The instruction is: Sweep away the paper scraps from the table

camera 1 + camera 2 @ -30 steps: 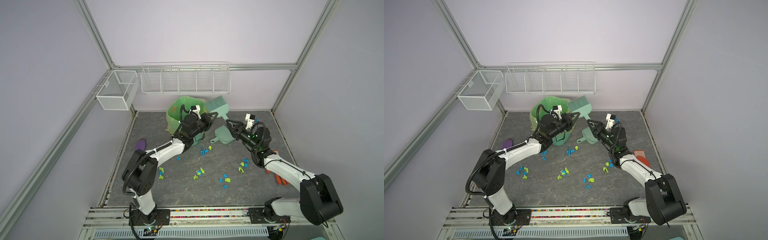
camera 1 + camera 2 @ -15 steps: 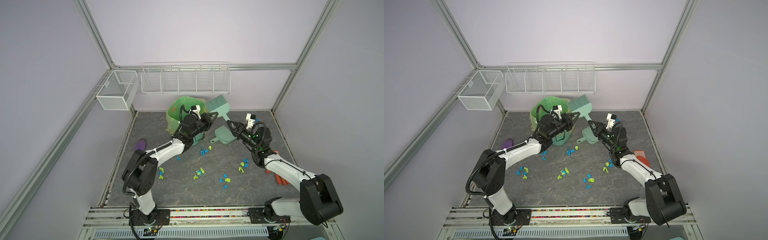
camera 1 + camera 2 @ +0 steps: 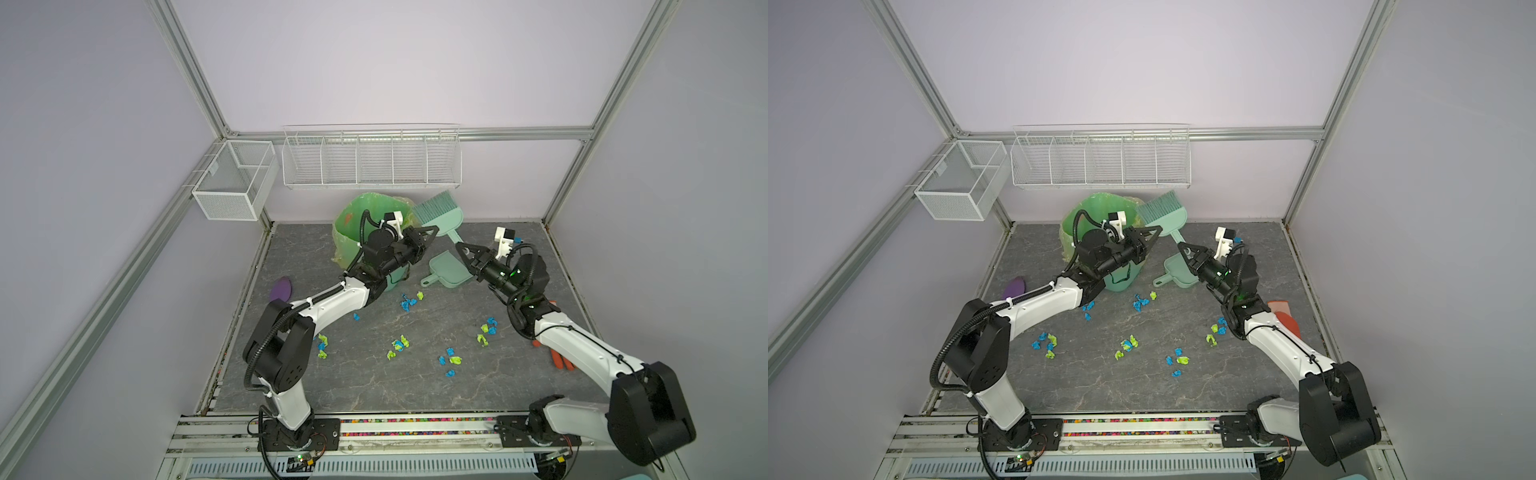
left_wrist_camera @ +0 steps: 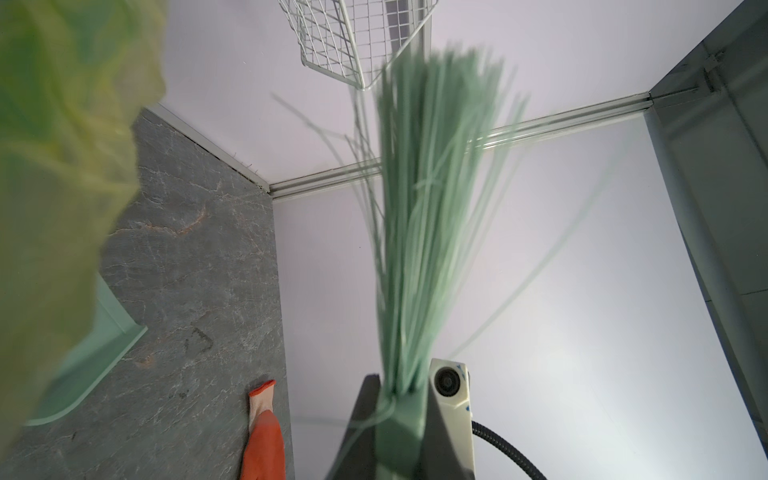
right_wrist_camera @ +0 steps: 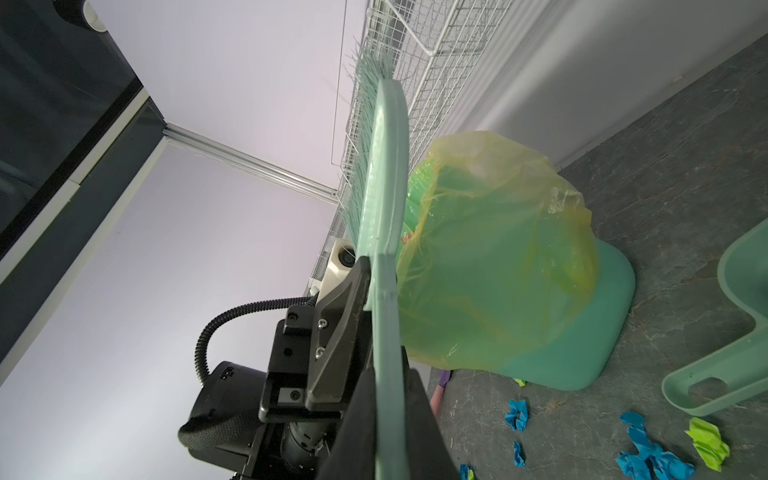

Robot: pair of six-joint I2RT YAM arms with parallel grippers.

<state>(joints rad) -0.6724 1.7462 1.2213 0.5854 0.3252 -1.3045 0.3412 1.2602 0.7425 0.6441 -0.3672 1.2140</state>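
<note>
In a top view the left gripper (image 3: 432, 230) and the right gripper (image 3: 460, 248) meet near 12 o'clock above the table (image 3: 374, 386). Both are at the handle of a mint hand brush (image 3: 438, 210) that stands bristles-up. A green bin (image 3: 357, 216) with a yellowish liner stands at 12 o'clock. The matching dustpan (image 3: 449, 270) lies at 1 o'clock, under the right gripper. The paper scraps (image 3: 409, 303), blue and lime, lie strewn over the middle of the table, from 9 o'clock through 6 round to 3. A purple object (image 3: 280, 288) lies at 9 o'clock. Of the orange glove (image 3: 563, 363) only finger ends show, at 4 o'clock past the right forearm.

In a top view the glove (image 3: 1285, 320) shows its pale cuff and palm too, clear of that forearm. Neither top view shows how tightly the fingers close.

The left wrist view does: the left fingers (image 4: 359, 424) are pressed onto the brush's neck, and the bristles fan away towards the wire rack (image 4: 353, 41). The glove lies at the table's edge against the wall. The liner is a close blur.

The right wrist view alone shows both grips at once. The right fingers (image 5: 349, 449) are closed on the flat handle, and the left gripper is clamped on it just beyond, nearer the bristles. Scraps (image 5: 517, 415) lie on the table near the bin's foot and the dustpan's handle.
</note>
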